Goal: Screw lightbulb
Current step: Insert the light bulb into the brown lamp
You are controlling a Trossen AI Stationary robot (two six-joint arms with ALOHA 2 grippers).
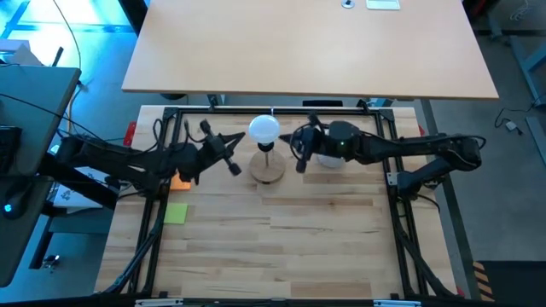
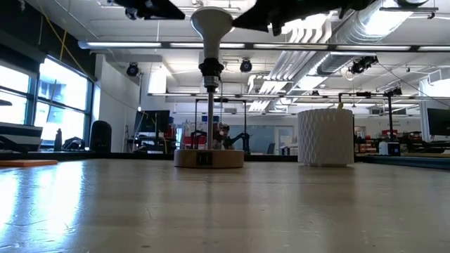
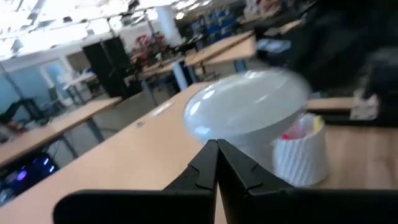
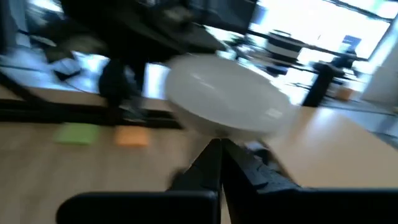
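The white lightbulb (image 1: pixel 264 130) stands globe up on a thin stem, its neck in the black socket (image 2: pixel 209 69). The stem rises from a round wooden disc (image 2: pixel 209 157) at the table's far middle. My left gripper (image 1: pixel 235 167) is shut and level on the bulb's left, its tips just under the globe (image 3: pixel 245 109) in the left wrist view. My right gripper (image 1: pixel 299 162) is shut on the bulb's right, its tips at the globe's lower edge (image 4: pixel 221 99) in the right wrist view. In the low view, both hands show as dark shapes beside the globe (image 2: pixel 211 21). My left gripper's shut fingertips (image 3: pixel 208 152) lie level against the outline of the globe's underside; I cannot tell whether they touch it. My right gripper's shut fingertips (image 4: pixel 214 149) point level at the globe's lower edge from the other side; I cannot tell whether they touch it.
A white latticed cup (image 2: pixel 325 137) with pink items stands to the right of the wooden disc, under my right arm. An orange pad (image 1: pixel 179 181) and a green pad (image 1: pixel 176 213) lie at the left. A black frame (image 1: pixel 401 205) borders the table. The near half shows bare wood.
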